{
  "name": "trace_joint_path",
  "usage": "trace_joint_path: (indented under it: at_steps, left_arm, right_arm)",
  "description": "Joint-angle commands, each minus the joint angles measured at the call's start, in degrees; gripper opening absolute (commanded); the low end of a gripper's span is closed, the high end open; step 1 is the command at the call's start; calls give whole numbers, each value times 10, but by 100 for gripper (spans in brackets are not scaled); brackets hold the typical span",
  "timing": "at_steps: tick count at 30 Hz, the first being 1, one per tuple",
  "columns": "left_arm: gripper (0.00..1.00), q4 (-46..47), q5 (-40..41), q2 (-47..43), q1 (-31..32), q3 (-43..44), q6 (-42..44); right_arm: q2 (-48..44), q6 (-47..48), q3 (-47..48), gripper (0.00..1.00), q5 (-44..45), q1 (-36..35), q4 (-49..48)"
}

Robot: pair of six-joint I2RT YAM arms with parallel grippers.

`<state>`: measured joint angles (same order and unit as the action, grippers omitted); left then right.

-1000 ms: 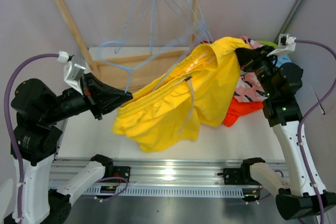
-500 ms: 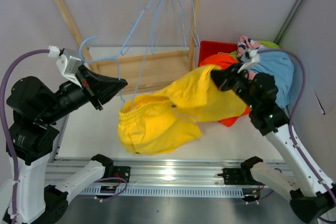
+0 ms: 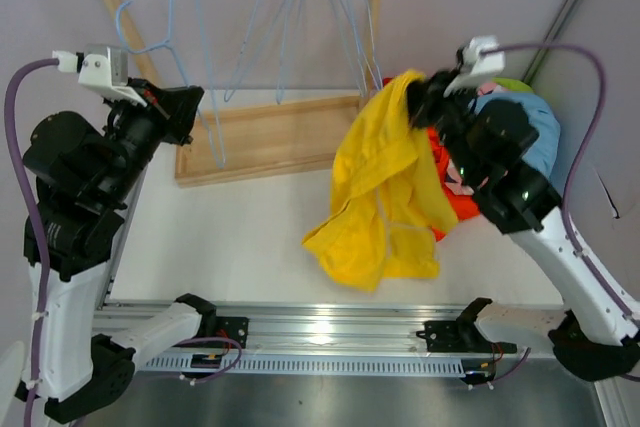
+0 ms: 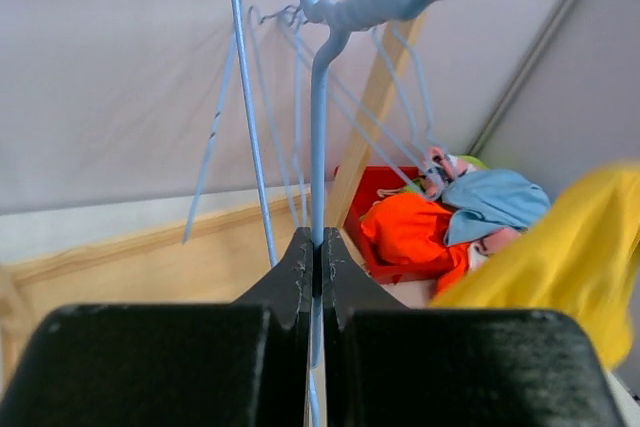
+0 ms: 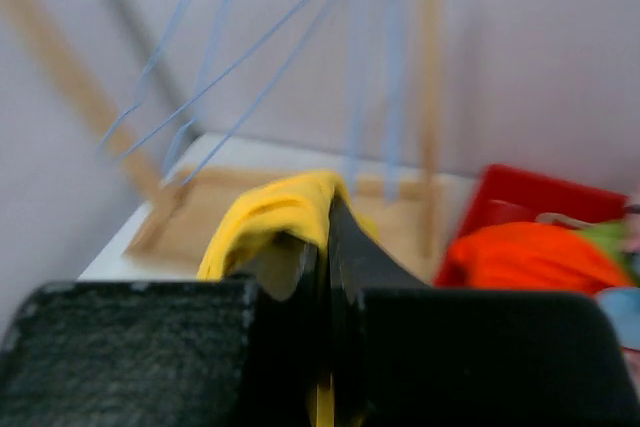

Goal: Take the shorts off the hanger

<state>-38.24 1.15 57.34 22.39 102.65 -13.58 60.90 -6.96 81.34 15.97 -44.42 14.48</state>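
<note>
Yellow shorts [image 3: 385, 187] higher, free of hanger [image 4: 318, 147]

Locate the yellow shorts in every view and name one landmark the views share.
Top external: the yellow shorts hang centre-right from the right gripper.
Left wrist: the yellow shorts are a blurred mass at the right edge.
Right wrist: the yellow shorts sit bunched at centre, clamped by that gripper.
Shared landmark: the orange shorts.

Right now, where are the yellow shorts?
The yellow shorts hang right of centre in the top view, pinched in the right claw, draping down just left of the orange shorts.
</note>
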Motion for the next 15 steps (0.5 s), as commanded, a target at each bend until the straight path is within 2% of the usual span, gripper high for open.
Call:
trace_joint_path:
  at_steps: [1, 2, 3, 4, 9, 11, 13, 14, 15]
  left_arm:
    - [0, -25, 62, -54, 3, -24, 20]
    - [0, -25, 64, -66, 3, -63, 17]
    - [0, -32, 66, -86, 3, -72, 15]
    - [0, -39, 69, -93, 3, -78, 12]
    - [0, -78, 77, -89, 2, -105, 23]
    - [0, -76, 70, -71, 2, -115, 22]
    - [0, -62, 60, -58, 1, -133, 15]
    - [0, -48, 55, -44, 0, -139, 13]
    - [0, -42, 51, -36, -2, -149, 11]
  right_arm:
    - [78, 111, 184, 0, 185, 83, -106]
    - [102, 109, 220, 0, 191, 110, -117]
    - [145, 102, 252, 0, 170, 169, -121]
    - [168, 87, 308, 0, 164, 194, -125]
    - [307, 86, 448, 0, 185, 295, -139]
    - [351, 84, 457, 0, 201, 325, -161]
    - [363, 58, 426, 0, 212, 338, -158]
    - [360, 43, 403, 0, 208, 350, -152]
    - [354, 21, 338, 5, 193, 354, -153]
